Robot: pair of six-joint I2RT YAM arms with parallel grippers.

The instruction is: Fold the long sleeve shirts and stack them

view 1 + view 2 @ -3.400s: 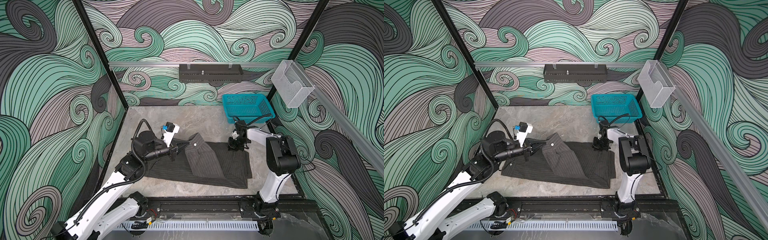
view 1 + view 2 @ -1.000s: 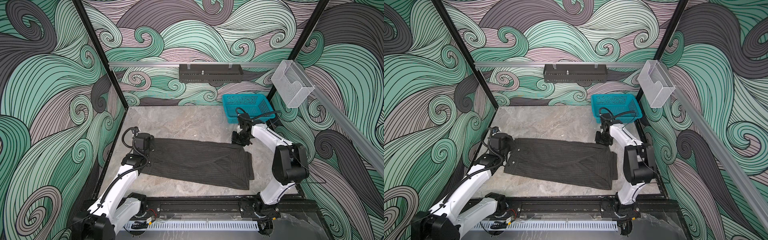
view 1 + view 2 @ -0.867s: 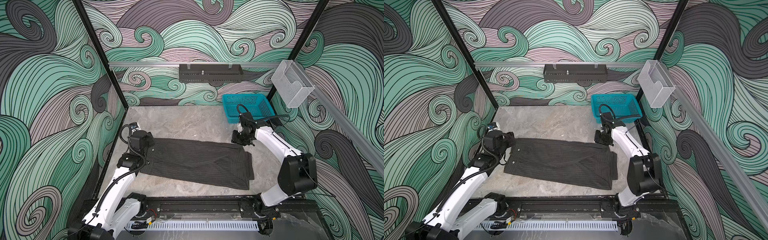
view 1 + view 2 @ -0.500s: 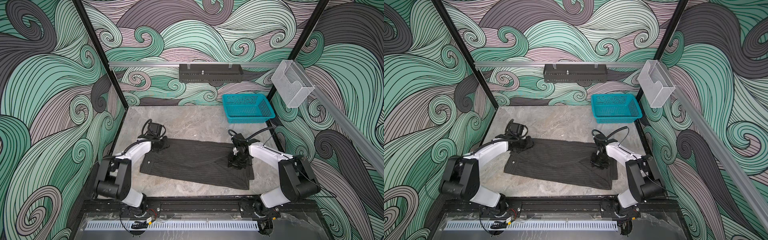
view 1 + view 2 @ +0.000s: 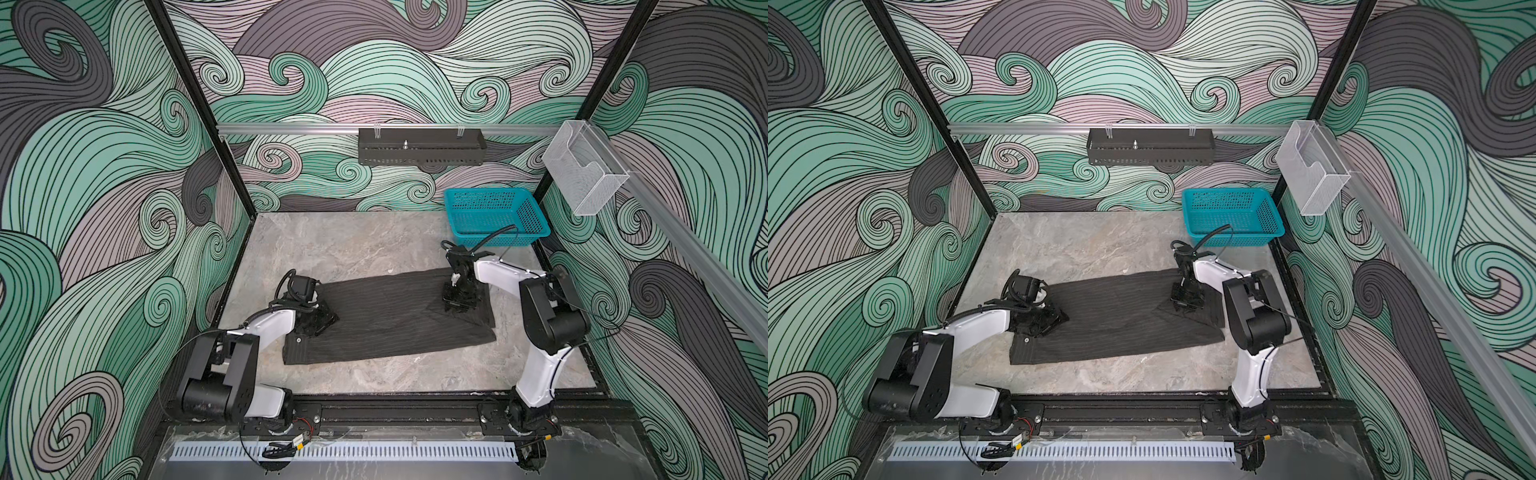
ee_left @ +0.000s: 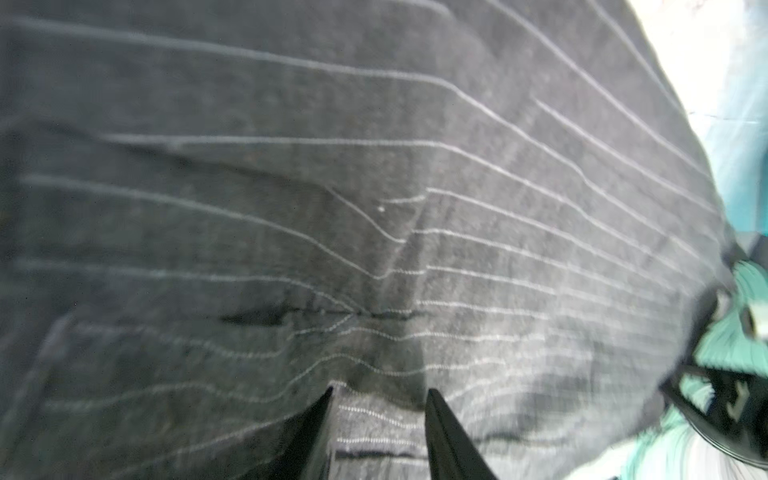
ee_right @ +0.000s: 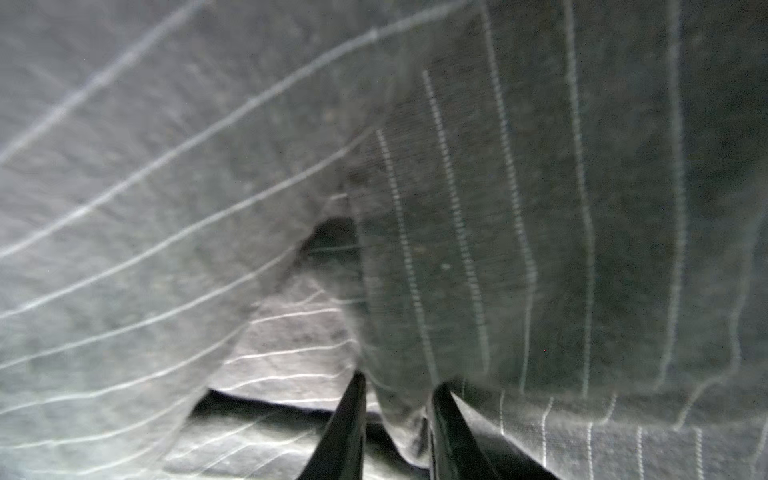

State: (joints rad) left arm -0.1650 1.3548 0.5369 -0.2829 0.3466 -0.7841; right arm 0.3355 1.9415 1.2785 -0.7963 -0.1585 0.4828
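Observation:
The long sleeve shirt lies on the table as one long dark pinstriped band running left to right. My left gripper is down on its left end. In the left wrist view the gripper is shut on a puckered ridge of the shirt. My right gripper presses on the right part, beside a diagonal fold edge. In the right wrist view the gripper pinches a raised fold of the shirt between its fingers.
A teal mesh basket stands at the back right, just behind the right arm. On the back wall hangs a black rack. A white wire mesh holder sticks out at the right. Bare marble table lies behind the shirt.
Both grippers have come in from the shirt's far corners onto the cloth, and their jaws have narrowed onto it. The left arm now reaches in low from the front left.

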